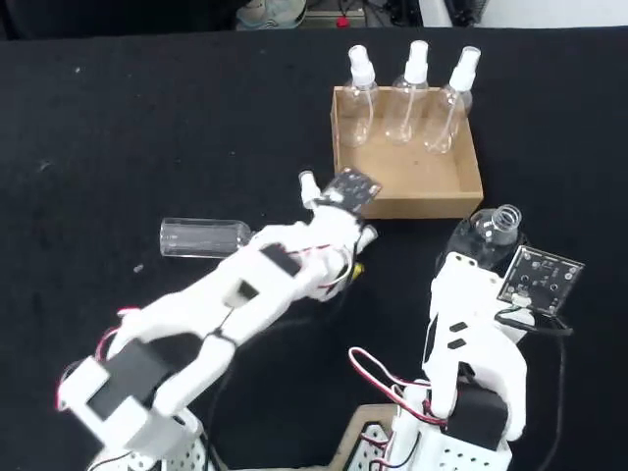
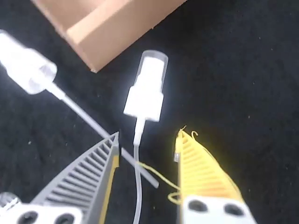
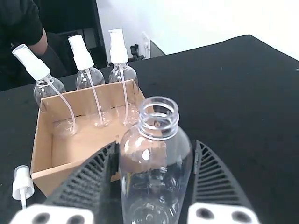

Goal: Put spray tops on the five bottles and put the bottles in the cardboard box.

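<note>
Step in hand: three bottles done, by the look of it; the fourth is awaiting its top.
Left end effector (image 2: 147, 135): partly open, straddling the tube of a loose spray top (image 2: 145, 91) and pinching nothing.
Right end effector (image 3: 155, 145): pinching an uncapped bottle (image 1: 494, 228) upright, right of centre, just below the box's corner.
Cardboard box (image 1: 422, 206): sitting upper right of centre on the black desk (image 1: 147, 118), with three capped bottles (image 1: 410, 93) standing along its far wall.
Also waiting: a second spray top (image 2: 29, 69) is lying beside the first; a fifth bottle (image 1: 204, 236) is lying on its side, centre left.
Next move: probably closing on the top, then feeding its thin tube into the open neck, which calls for careful lining up.
</note>
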Robot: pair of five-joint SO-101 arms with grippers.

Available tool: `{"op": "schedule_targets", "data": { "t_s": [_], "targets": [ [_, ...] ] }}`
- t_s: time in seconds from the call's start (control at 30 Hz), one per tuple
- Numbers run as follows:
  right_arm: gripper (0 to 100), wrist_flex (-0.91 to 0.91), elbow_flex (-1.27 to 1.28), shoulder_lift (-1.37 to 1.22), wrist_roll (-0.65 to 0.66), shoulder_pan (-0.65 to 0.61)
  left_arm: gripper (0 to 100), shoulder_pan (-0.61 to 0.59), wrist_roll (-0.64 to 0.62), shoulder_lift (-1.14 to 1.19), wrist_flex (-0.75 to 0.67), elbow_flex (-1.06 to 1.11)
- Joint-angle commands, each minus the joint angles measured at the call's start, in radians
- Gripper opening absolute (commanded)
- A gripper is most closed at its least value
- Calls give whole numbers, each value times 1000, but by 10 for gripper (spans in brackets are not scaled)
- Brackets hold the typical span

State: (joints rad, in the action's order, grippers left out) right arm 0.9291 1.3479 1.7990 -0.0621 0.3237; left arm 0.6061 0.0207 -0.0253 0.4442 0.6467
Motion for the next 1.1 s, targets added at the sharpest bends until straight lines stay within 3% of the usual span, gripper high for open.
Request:
{"op": "schedule_targets", "data": {
  "t_s": [0.0, 0.37, 1.07],
  "targets": [
    [144, 0, -61, 74, -6, 17, 193, 13, 15, 94, 127, -245],
    [144, 0, -61, 74, -6, 17, 193, -5, 17, 264, 163, -363],
    [144, -6, -47, 81, -6, 17, 191, -4, 15, 272, 143, -412]
  ]
}}
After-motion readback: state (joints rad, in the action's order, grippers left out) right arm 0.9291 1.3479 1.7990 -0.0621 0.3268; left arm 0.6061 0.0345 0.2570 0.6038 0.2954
